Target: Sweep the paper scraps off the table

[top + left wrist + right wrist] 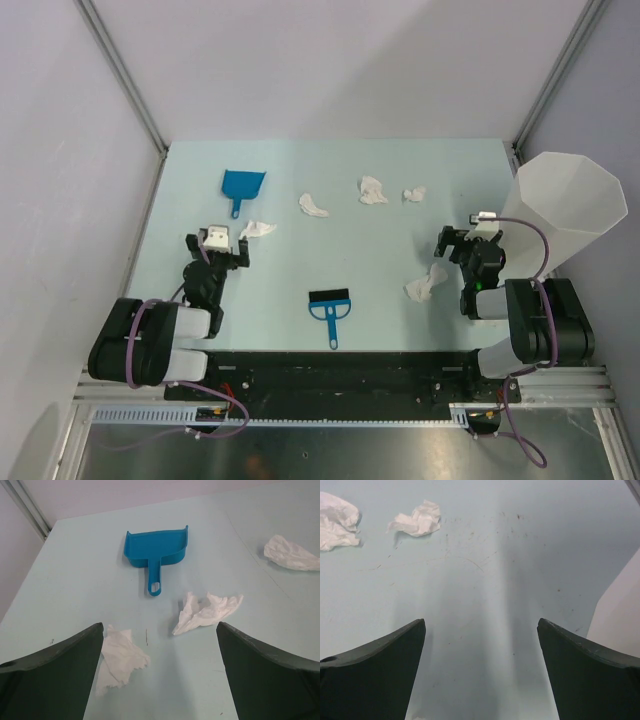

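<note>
First, with both jaws spread empty, the brush [331, 310] should be gripped by its handle before paper scraps [313, 205] are swept.

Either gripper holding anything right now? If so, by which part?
Nothing held: left gripper and right gripper both stand open and empty; the brush and dustpan lie free on the table.
</note>
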Motion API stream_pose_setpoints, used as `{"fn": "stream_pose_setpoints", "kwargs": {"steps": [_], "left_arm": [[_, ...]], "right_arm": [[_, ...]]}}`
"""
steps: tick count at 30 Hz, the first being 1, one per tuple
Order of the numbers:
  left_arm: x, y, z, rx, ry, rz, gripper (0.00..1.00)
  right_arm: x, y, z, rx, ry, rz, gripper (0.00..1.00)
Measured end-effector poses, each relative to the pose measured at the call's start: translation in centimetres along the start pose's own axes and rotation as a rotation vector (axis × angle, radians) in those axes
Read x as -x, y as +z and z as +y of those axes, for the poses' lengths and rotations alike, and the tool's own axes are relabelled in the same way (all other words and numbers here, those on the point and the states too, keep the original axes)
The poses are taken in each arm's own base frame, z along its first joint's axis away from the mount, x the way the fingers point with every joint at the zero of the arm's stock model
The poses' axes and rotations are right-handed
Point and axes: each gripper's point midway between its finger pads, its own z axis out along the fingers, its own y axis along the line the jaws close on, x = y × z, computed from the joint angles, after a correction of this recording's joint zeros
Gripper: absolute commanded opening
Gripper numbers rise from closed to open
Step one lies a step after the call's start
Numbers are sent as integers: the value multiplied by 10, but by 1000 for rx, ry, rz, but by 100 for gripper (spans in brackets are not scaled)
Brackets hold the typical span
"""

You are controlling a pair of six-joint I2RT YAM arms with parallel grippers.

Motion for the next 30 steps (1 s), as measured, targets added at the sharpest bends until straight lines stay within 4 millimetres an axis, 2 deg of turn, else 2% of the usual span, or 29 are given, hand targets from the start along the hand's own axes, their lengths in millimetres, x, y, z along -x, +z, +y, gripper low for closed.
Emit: {"fn": "stream_pose_setpoints", "kwargs": {"steps": [5,8,11,13,15,18,19,21,24,25,26,29,30], "left_arm": [[0,0,0,0,0,0,100],[0,0,0,1,0,0,100],[0,0,0,0,0,0,100],[0,-1,0,-1,1,5,100],[6,-2,-1,-14,1,8,100],[38,2,-10,-86,14,-52,100],[47,4,-12,-102,22,-60,100],[66,15,-13,-126,42,-47,100],[92,33,-11,-146,72,35,99],[105,37,-10,-157,81,54,98],[119,39,-10,-176,89,71,99],[152,31,-13,-231,105,107,99],[158,27,-13,-242,106,116,99]], "right_arm": [[2,-2,16,73,-48,36,100],[29,-2,46,162,-99,26,100],[71,-9,88,291,-147,-27,100],[81,-20,122,391,-180,-35,100],[87,-38,171,541,-247,-18,97],[82,-76,243,789,-380,43,89],[78,-88,264,863,-422,70,84],[69,-110,300,992,-507,119,77],[46,-136,341,1148,-628,198,65],[35,-144,353,1194,-667,228,57],[22,-151,360,1232,-702,269,55],[-17,-162,372,1304,-787,391,56],[-30,-163,373,1315,-810,437,56]]}}
